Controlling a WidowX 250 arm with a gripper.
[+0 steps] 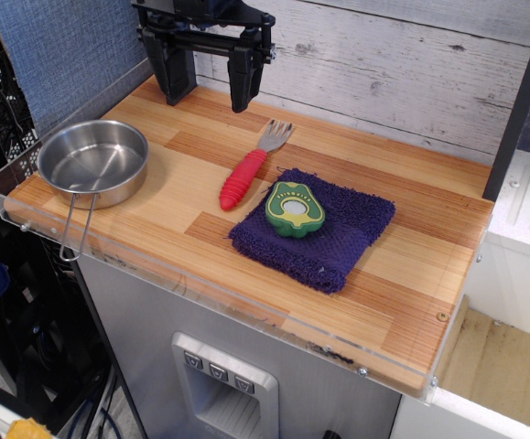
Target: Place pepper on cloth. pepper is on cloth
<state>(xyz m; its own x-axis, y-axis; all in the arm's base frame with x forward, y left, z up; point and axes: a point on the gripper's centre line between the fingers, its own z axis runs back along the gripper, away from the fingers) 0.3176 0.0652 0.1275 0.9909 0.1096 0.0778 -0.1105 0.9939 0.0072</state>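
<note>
The green pepper (pixel 295 208), with a yellow inner rim and pale centre, lies flat on the left part of the dark navy cloth (pixel 338 236) near the middle of the wooden counter. My gripper (pixel 210 80) hangs high at the back left, well clear of both, with its black fingers spread wide and nothing between them.
A red-handled fork (pixel 246 174) lies just left of the cloth, tines pointing to the back. A steel bowl with a wire handle (pixel 91 163) sits at the counter's left end. A clear plastic rim edges the counter (pixel 411 302); a plank wall stands behind.
</note>
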